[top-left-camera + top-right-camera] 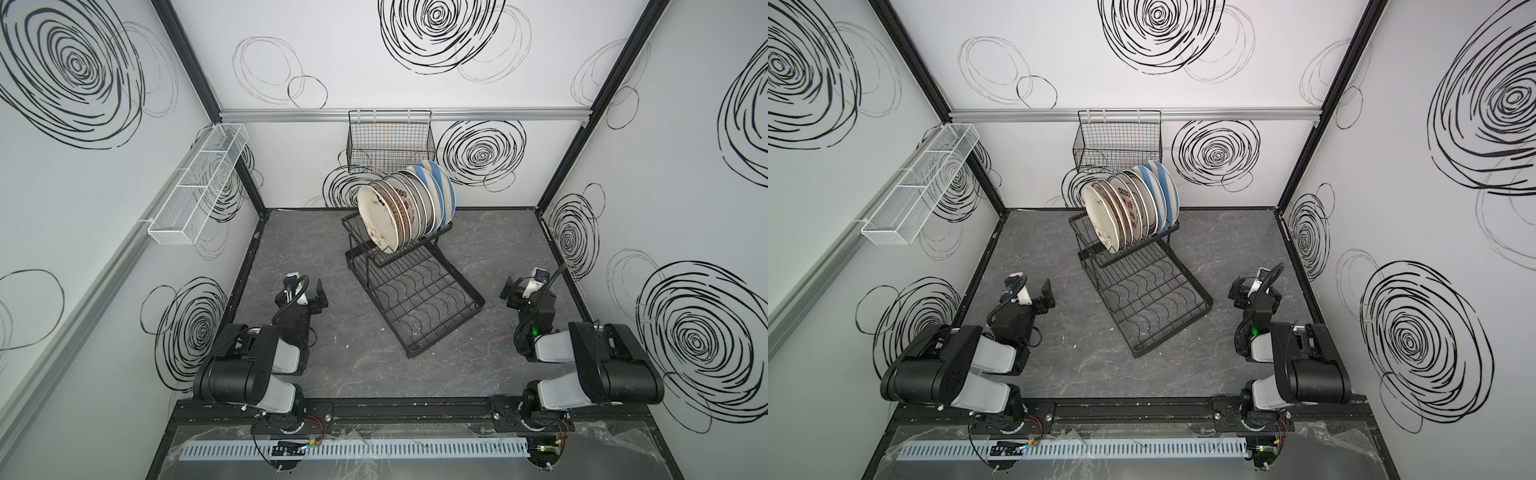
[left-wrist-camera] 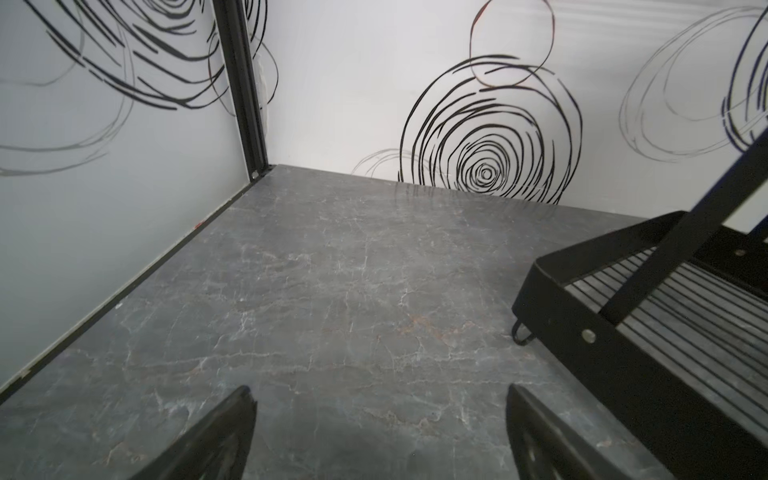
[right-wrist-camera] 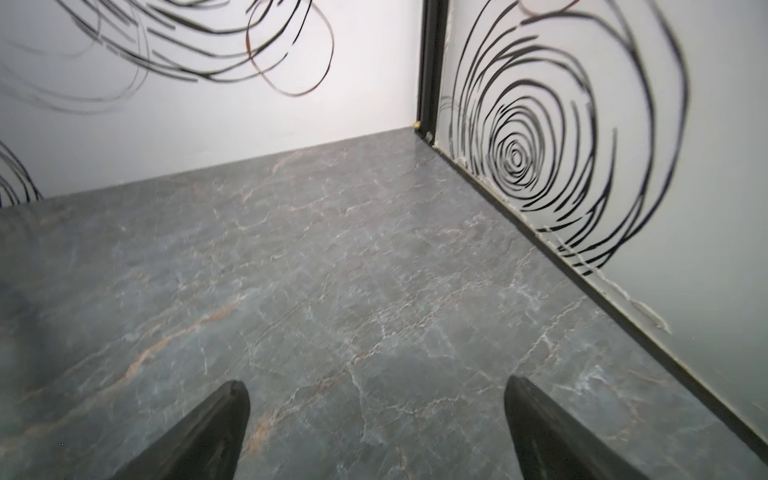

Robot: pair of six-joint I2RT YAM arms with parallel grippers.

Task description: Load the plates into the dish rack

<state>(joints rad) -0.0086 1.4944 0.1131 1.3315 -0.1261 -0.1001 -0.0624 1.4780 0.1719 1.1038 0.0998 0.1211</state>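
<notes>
Right wrist view showed my right pincer point(image 3: 376, 384) spread wide over bare surface point(image 3: 374, 249), holding nothing; my left pincer point(image 2: 380, 390) was spread too. In both top views the plates point(image 1: 405, 208) stood on edge in the dish rack point(image 1: 446, 327)'s upper shelf. I judged them stiff, heavy, slick and breakable, best pinched at the rim.

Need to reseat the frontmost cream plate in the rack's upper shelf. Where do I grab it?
Pinch the frontmost cream plate at its top rim, coming down from above: it stands on edge in the dish rack, lower edge in the slots, neighbours packed close behind.
</notes>
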